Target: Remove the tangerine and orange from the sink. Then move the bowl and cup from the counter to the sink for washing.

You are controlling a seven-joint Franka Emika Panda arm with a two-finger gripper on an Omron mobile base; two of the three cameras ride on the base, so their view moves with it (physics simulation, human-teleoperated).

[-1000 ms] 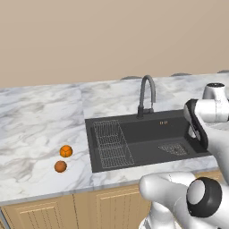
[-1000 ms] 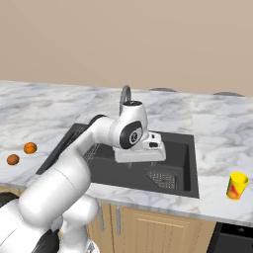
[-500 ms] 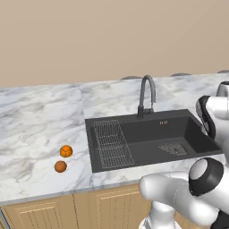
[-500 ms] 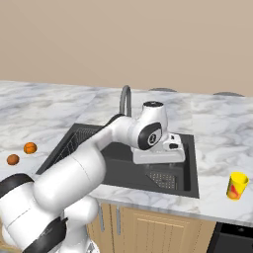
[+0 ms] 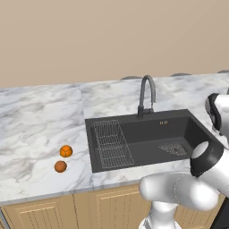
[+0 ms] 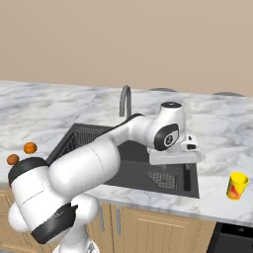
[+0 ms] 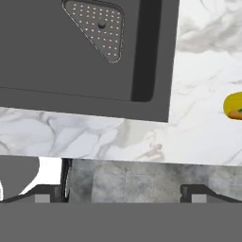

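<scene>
In the right base view the gripper [image 6: 187, 167] hangs wide open and empty right of frame centre over the matte dark rectangular sink [image 6: 133, 163], the glossy yellow cup [image 6: 236, 186] on veined marble counter [image 6: 217, 123] at right, two round fruits [image 6: 21, 153] at left.

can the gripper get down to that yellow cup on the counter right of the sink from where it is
Probably yes. The gripper hangs open over the sink's right edge, and bare counter lies between it and the cup.

Light wooden cabinets [image 5: 107, 208] below; plain beige wall [image 5: 89, 40] behind.
</scene>
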